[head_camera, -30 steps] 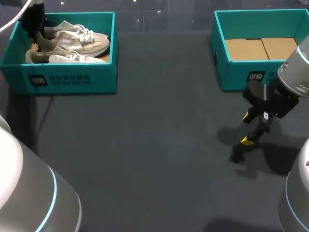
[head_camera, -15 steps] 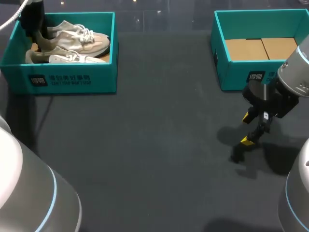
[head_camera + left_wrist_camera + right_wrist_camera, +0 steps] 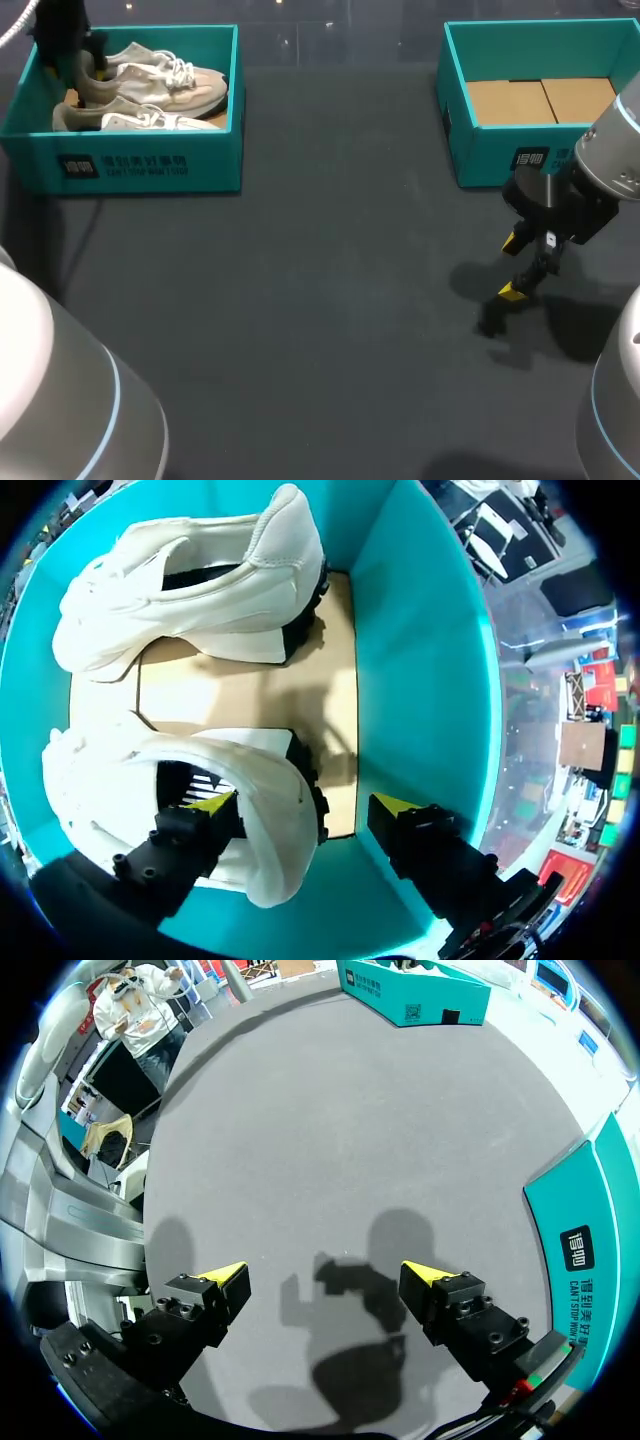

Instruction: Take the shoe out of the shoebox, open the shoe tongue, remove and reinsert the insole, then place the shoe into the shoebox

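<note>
Two pale sneakers lie side by side in the teal shoebox [image 3: 150,165] at the table's back left, the far shoe [image 3: 165,80] and the near shoe [image 3: 140,120], heels to the left. My left gripper [image 3: 62,45] hangs over the box's left end. In the left wrist view the left gripper [image 3: 305,805] is open. One fingertip [image 3: 215,805] sits in the heel opening of one shoe [image 3: 110,780], the other is outside the heel with a gap. The second shoe [image 3: 200,590] lies ahead. My right gripper [image 3: 512,266] hangs open over bare table, holding nothing [image 3: 325,1278].
A second teal shoebox [image 3: 500,160] with a bare cardboard floor stands at the back right, just behind my right gripper. The dark grey table [image 3: 320,300] stretches between the two boxes.
My left gripper has opened and risen a little at the box's left end. The shoes lie as before. The right arm has not moved.
</note>
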You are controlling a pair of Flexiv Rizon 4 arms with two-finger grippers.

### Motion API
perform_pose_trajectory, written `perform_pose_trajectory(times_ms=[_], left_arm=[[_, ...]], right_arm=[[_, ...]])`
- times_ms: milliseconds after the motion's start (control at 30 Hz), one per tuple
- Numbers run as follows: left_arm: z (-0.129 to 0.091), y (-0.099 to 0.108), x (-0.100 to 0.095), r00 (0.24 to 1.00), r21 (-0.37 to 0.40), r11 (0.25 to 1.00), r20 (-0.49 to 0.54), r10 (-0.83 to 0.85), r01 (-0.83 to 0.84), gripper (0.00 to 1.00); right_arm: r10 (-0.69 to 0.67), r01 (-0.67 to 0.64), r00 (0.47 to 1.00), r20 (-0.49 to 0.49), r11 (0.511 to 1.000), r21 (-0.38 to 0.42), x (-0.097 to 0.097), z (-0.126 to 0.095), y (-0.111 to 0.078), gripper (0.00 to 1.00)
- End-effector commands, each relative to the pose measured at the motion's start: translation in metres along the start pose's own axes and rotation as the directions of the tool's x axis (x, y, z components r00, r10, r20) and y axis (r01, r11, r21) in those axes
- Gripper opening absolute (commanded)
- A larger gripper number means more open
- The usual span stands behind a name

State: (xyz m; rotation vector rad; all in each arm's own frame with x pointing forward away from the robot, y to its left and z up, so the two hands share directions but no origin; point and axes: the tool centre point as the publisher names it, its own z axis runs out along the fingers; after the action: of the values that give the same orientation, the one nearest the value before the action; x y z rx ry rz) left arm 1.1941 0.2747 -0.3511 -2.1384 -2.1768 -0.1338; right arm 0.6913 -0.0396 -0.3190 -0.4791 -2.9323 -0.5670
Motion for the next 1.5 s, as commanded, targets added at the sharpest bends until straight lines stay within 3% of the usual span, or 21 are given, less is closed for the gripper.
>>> perform_pose_trajectory(times_ms=[33,433,733,1200,1267,1300,1500], left_arm=[[-0.019,-0.013,0.002,1.0,-0.035,0.999,0.024,-0.007,0.008,0.92],[-0.084,-0.044,-0.002,0.995,-0.078,0.997,0.098,-0.014,0.022,0.94],[-0.109,-0.09,0.002,0.996,-0.064,0.998,0.085,-0.003,0.009,0.88],[-0.099,-0.144,0.004,0.997,-0.063,0.998,0.07,0.03,-0.025,0.89],[-0.095,-0.15,0.005,0.997,-0.059,0.998,0.068,0.038,-0.034,0.75],[-0.093,-0.152,0.006,0.997,-0.06,0.998,0.066,0.041,-0.037,0.72],[-0.076,-0.159,0.011,0.997,-0.049,0.998,0.065,0.045,-0.042,0.85]], right_arm=[[0.0,0.0,1.0,0.002,1.0,0.001,0.001,0.0,0.0,1.0],[0.0,0.0,1.0,0.002,1.0,0.001,0.001,0.0,0.0,1.0],[0.0,0.0,1.0,0.002,1.0,0.001,0.001,0.0,0.0,1.0],[0.0,0.0,1.0,0.002,1.0,0.001,0.001,0.0,0.0,1.0],[0.0,0.0,1.0,0.002,1.0,0.001,0.001,0.0,0.0,1.0],[0.0,0.0,1.0,0.002,1.0,0.001,0.001,0.0,0.0,1.0],[0.0,0.0,1.0,0.002,1.0,0.001,0.001,0.0,0.0,1.0]])
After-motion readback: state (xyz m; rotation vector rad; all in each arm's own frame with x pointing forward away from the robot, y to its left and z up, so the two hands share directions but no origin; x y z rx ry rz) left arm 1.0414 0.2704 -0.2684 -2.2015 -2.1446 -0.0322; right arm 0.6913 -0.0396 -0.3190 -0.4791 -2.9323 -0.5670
